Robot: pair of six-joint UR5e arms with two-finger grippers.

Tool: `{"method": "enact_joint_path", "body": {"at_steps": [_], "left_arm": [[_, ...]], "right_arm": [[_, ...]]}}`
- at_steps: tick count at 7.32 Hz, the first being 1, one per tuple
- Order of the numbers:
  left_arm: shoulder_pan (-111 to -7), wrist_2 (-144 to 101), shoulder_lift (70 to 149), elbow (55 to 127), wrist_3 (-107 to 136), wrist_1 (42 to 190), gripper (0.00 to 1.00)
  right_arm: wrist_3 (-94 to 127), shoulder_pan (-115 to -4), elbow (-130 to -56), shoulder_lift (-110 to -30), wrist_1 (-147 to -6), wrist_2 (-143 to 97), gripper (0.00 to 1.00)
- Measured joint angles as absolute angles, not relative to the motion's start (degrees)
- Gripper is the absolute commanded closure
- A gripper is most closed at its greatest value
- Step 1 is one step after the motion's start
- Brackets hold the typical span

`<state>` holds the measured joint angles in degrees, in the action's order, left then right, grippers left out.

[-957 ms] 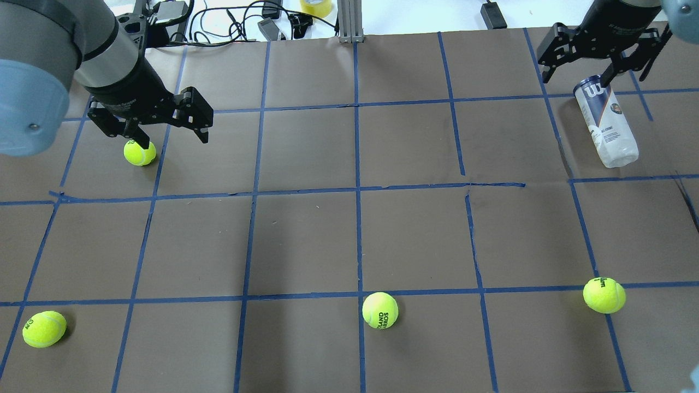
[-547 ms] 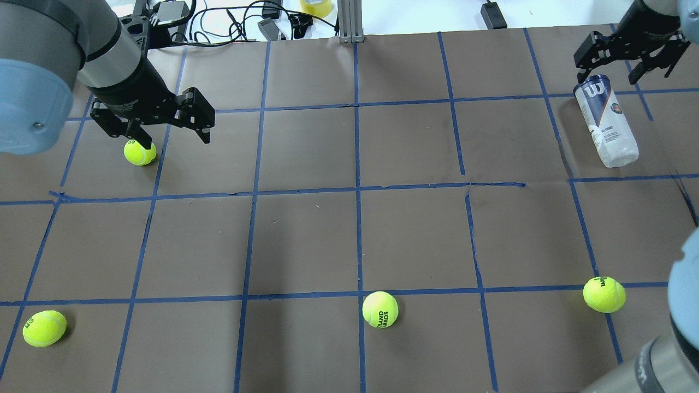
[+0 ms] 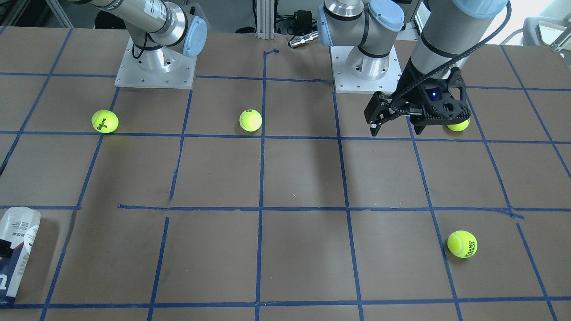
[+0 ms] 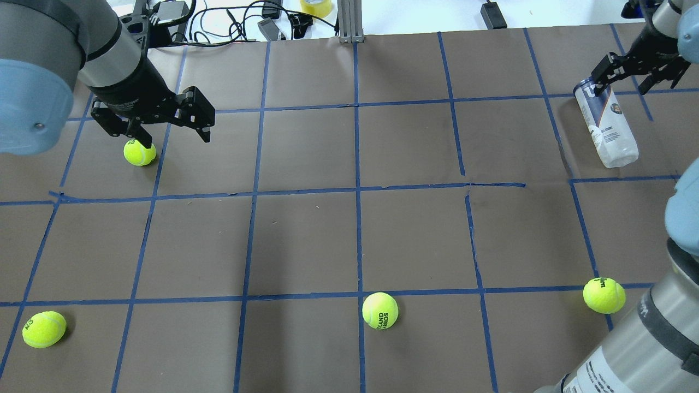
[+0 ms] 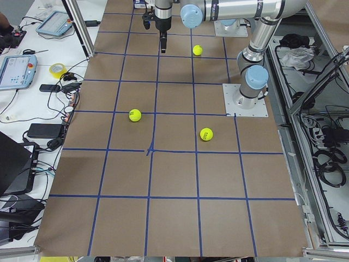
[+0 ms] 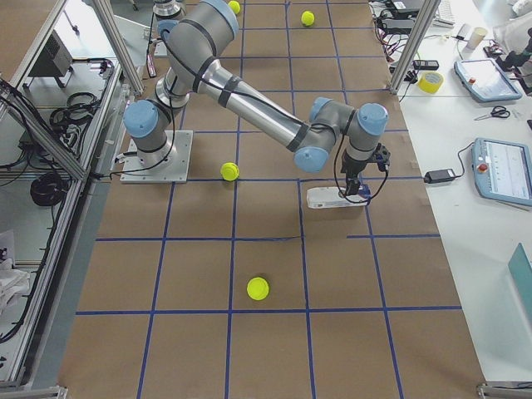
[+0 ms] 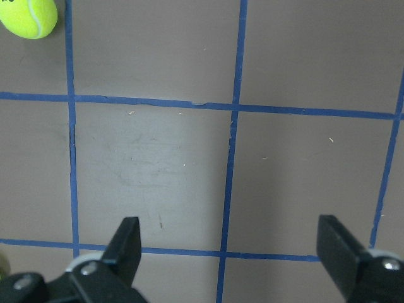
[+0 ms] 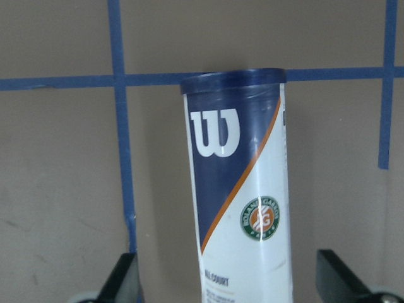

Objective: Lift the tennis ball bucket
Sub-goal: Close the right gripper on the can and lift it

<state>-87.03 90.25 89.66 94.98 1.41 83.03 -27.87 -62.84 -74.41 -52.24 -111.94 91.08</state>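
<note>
The tennis ball bucket point(image 4: 606, 128) lies on its side at the far right of the counter point(image 4: 349, 234), with its blue rim at the far end. The right tool point(image 4: 633, 76) hangs over that end — fingers wide apart, one on each side, not squeezing it. The left tool point(image 4: 175, 139) is open too, high above the counter.

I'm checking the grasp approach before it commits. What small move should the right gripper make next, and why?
Probably lower the right gripper straight down with its jaws open. The tennis ball bucket lies on its side on the table. The right wrist view shows it roughly centred between the open fingers, not yet gripped. Closing should likely come only once they flank it.
</note>
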Motion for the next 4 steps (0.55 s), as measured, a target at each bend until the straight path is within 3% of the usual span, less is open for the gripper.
{"method": "enact_joint_path", "body": {"at_steps": [4], "left_arm": [[-86.74,89.99,89.41,94.97,1.41,83.13,0.00]], "right_arm": [[-29.63,-62.42,-76.03,-49.81,-111.98,90.63,0.00]]}}
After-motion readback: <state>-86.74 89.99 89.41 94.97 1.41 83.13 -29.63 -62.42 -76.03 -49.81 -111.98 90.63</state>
